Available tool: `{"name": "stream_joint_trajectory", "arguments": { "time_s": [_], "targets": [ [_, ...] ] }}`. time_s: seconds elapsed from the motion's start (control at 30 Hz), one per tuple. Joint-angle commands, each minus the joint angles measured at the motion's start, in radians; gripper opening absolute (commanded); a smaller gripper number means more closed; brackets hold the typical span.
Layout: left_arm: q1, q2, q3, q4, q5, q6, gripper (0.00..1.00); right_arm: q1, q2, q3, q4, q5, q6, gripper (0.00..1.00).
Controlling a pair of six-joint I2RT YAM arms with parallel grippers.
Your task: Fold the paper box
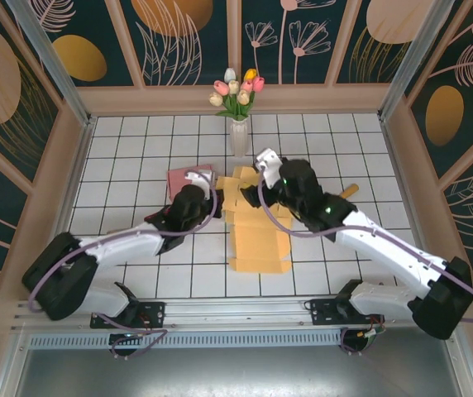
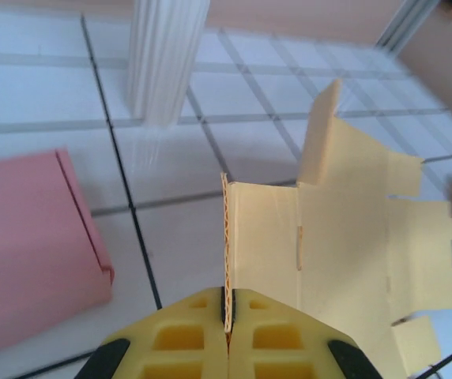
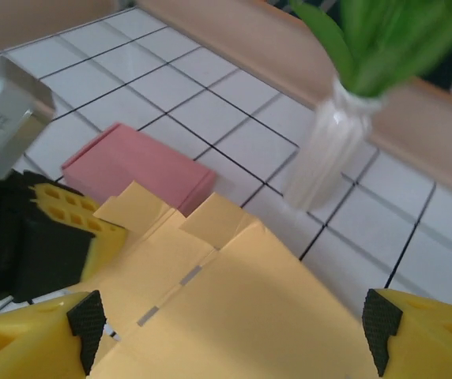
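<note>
Left gripper [image 2: 227, 320] clamped on the raised flap [image 2: 227, 237] of the yellow corrugated paper box blank [image 1: 257, 236], mid white-tiled desk [image 1: 137, 149]. Right gripper [image 3: 234, 320] apart, hovering over the blank. I reckon the thin edge slips or creases if lifted unsupported.

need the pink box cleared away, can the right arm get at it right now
Probably not cleanly: the pink box lies just left of the cardboard, and the left arm, jaws shut on a raised flap, crowds that side.
</note>
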Motion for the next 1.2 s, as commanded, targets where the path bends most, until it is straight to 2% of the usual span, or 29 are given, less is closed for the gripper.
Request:
{"name": "stream_joint_trajectory", "arguments": {
  "time_s": [0.0,0.17,0.3,0.33,0.43,0.5,0.73,0.9,0.97,1.17],
  "targets": [
    [-0.003,-0.079,-0.113,0.279,0.026,0.127,0.0,-0.012,0.046,0.158,-0.287,-0.13,-0.332,0.88],
    [-0.002,-0.181,-0.283,0.498,0.108,0.218,0.0,-0.03,0.069,0.194,-0.454,-0.106,-0.595,0.85],
    [-0.002,-0.256,-0.408,0.653,0.143,0.297,0.0,-0.083,0.085,0.196,-0.431,-0.114,-0.637,0.77],
    [-0.003,-0.278,-0.444,0.699,0.156,0.314,0.0,-0.092,0.083,0.193,-0.43,-0.133,-0.652,0.73],
    [-0.003,-0.341,-0.516,0.784,0.179,0.349,0.0,-0.109,0.079,0.178,-0.418,-0.181,-0.692,0.69],
    [-0.002,-0.369,-0.525,0.783,0.187,0.361,0.0,-0.116,0.085,0.189,-0.421,-0.196,-0.698,0.69],
    [-0.003,-0.387,-0.531,0.756,0.161,0.386,0.0,-0.119,0.153,0.285,-0.567,-0.202,-0.698,0.51],
    [-0.003,-0.359,-0.516,0.736,0.147,0.388,0.0,-0.119,0.185,0.327,-0.649,-0.176,-0.703,0.47],
    [-0.003,-0.356,-0.512,0.73,0.135,0.386,0.0,-0.118,0.187,0.338,-0.661,-0.175,-0.7,0.38],
    [-0.002,-0.364,-0.507,0.713,0.125,0.38,0.0,-0.118,0.187,0.351,-0.711,-0.164,-0.699,0.34]
  ]
}}
